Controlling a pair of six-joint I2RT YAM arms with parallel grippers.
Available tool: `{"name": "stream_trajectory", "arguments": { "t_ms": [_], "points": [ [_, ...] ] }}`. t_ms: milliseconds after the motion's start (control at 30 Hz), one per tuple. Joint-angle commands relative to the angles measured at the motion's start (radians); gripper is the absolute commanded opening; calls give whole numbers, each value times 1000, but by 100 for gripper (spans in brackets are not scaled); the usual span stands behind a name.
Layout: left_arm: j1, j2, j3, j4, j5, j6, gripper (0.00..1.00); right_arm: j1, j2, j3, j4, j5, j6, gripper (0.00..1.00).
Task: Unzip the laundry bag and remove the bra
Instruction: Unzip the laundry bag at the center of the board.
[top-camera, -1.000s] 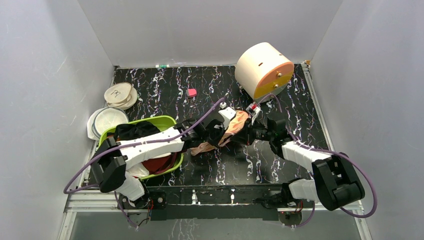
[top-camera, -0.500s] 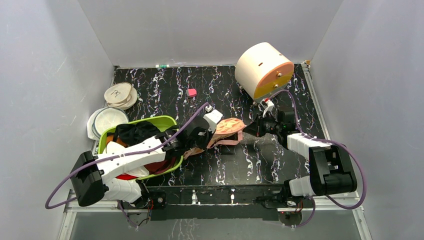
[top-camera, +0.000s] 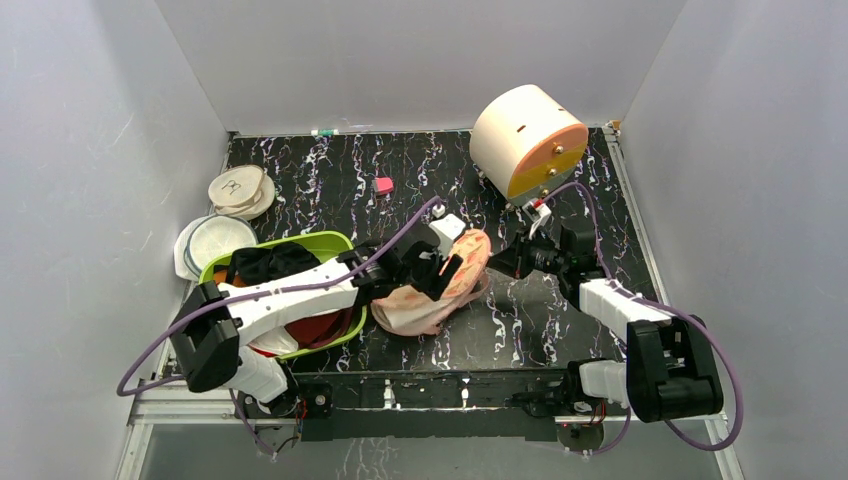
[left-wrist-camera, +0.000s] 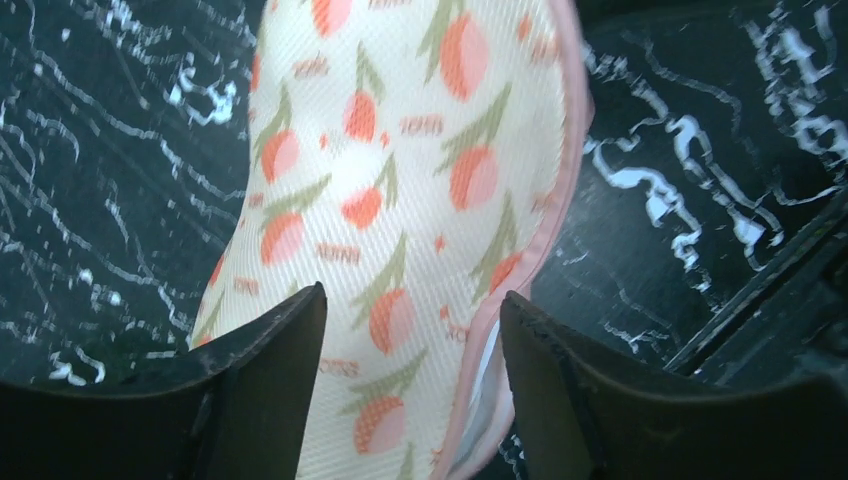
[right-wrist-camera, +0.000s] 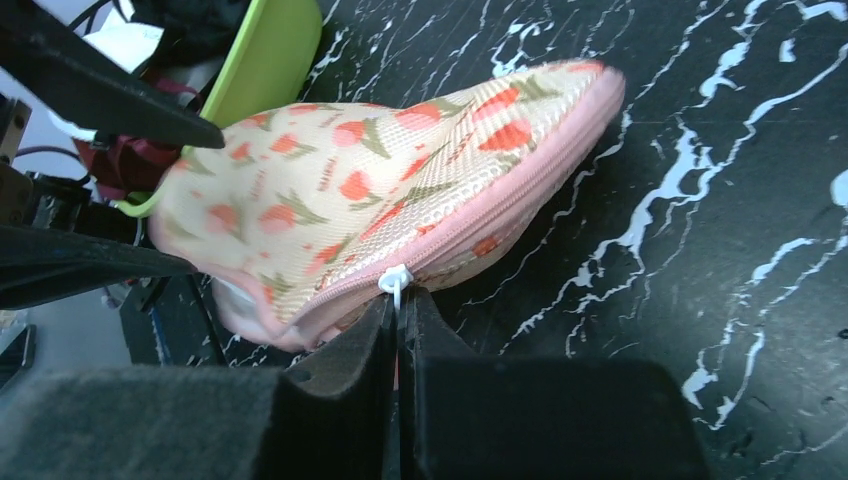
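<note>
The laundry bag (top-camera: 432, 300), peach with red and green prints and a pink zipper edge, lies on the black marbled table. My left gripper (top-camera: 440, 265) hovers over its upper face. In the left wrist view that gripper (left-wrist-camera: 410, 330) is open, and the printed fabric (left-wrist-camera: 400, 150) runs beneath both fingers. A slit of white shows at the pink seam (left-wrist-camera: 487, 372). My right gripper (right-wrist-camera: 400, 312) is shut on the white zipper pull (right-wrist-camera: 397, 282) at the bag's (right-wrist-camera: 330, 190) near edge. The bra is hidden.
A lime-green basin (top-camera: 330, 243) with dark garments sits left of the bag, and its rim (right-wrist-camera: 270, 60) shows behind the bag. A cream drum (top-camera: 525, 138) stands at the back right. A pink cube (top-camera: 382, 185) and white lids (top-camera: 238, 190) lie farther back.
My left gripper has opened and let go of the bag, which has settled onto the table nearer the front. The right gripper stays shut on the zipper pull.
</note>
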Motion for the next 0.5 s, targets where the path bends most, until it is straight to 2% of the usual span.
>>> {"name": "stream_trajectory", "arguments": {
  "t_ms": [0, 100, 300, 400, 467],
  "points": [
    [3, 48, 121, 26, 85, -13, 68, 25, -59, -27, 108, -48, 53, 0],
    [2, 108, 176, 37, 115, -29, 73, 42, -89, -37, 118, -58, 72, 0],
    [3, 229, 275, 33, 142, -47, 73, 58, -151, -62, 129, -61, 101, 0],
    [3, 270, 311, 24, 168, -44, 67, 58, -169, -67, 123, -60, 100, 0],
    [3, 289, 328, 13, 169, -37, 57, 57, -172, -67, 119, -60, 94, 0]
  ]
}}
